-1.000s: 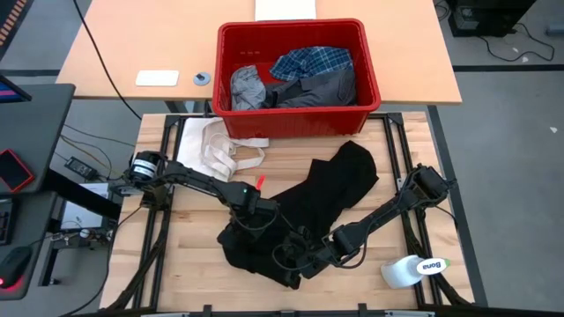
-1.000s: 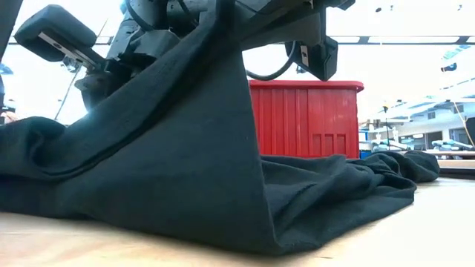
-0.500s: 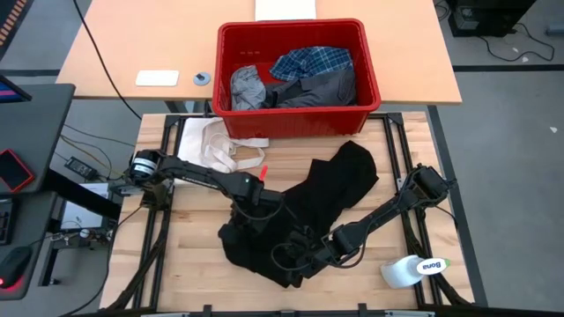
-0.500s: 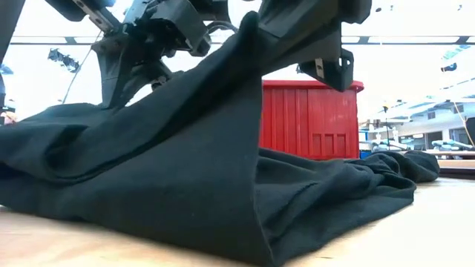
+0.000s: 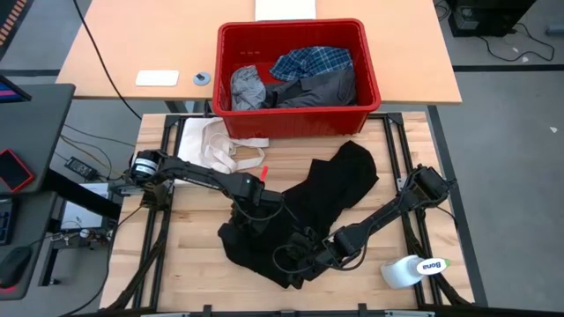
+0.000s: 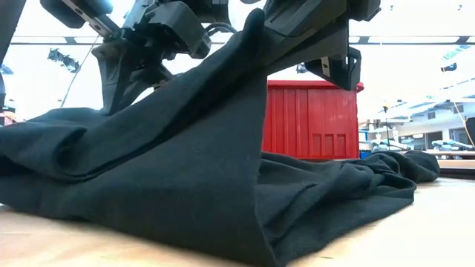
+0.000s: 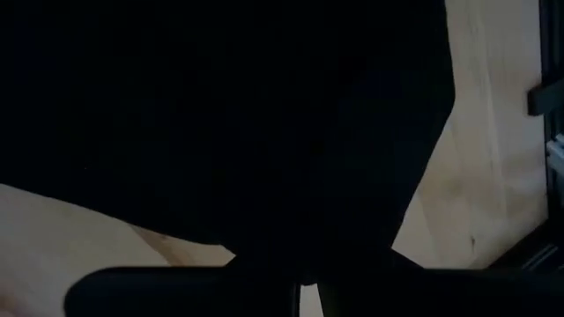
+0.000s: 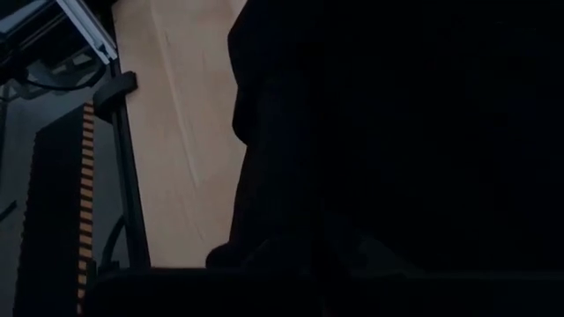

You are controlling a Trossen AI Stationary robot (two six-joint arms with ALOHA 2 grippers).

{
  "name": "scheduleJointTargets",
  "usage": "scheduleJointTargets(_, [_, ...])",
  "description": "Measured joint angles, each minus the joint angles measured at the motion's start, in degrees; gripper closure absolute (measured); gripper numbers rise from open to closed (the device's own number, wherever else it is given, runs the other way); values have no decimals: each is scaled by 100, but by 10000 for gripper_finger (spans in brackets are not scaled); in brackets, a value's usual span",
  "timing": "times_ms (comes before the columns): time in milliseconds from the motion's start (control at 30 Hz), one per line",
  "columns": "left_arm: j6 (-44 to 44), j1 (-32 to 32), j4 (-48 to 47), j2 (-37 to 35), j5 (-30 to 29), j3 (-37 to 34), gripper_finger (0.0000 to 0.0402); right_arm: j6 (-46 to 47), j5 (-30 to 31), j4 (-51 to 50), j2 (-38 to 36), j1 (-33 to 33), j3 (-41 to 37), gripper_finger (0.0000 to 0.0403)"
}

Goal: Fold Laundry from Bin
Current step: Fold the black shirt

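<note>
Left hand [image 5: 262, 210] and right hand [image 5: 304, 255] both clamped on black garment [image 5: 326, 189] lifted off wooden counter [image 5: 189, 238], red bin [image 5: 295, 119] behind, cream cloth [image 5: 216, 145] beside, white bottle [image 5: 412, 269] at counter's corner

You are looking down on a pale butcher-block table [image 5: 189, 255] in a black metal frame, standing on grey floor [image 5: 502, 167]. Behind it sits a tan desk [image 5: 150, 44] carrying a flat white pad [image 5: 157, 77] and a small round disc [image 5: 203, 78]. To your left, a dark side table [image 5: 26, 132] trails cables [image 5: 84, 154]. At table height, bright ceiling light strips [image 6: 415, 41] wash out the room (benches far right).
</note>
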Motion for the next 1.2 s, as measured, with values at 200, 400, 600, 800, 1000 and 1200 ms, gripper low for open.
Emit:
scheduleJointTargets(200, [66,137,-210,-65,494,0,389,1,-26,5,-7,-2,0,396])
scheduleJointTargets(400, [64,315,-349,-357,630,2,390,3,-39,2,-9,0,0,396])
scheduleJointTargets(600, [64,452,-322,-626,639,2,390,754,6,-246,-9,9,0,396])
scheduleJointTargets(800, [129,601,-174,-637,504,2,386,1357,234,-492,-9,127,0,396])
scheduleJointTargets(1000, [409,583,600,-575,189,4,379,1797,570,-835,-371,183,2,396])
scheduleJointTargets(1200, [669,606,648,-454,-418,-1,377,2547,790,-2532,-1041,168,2,396])
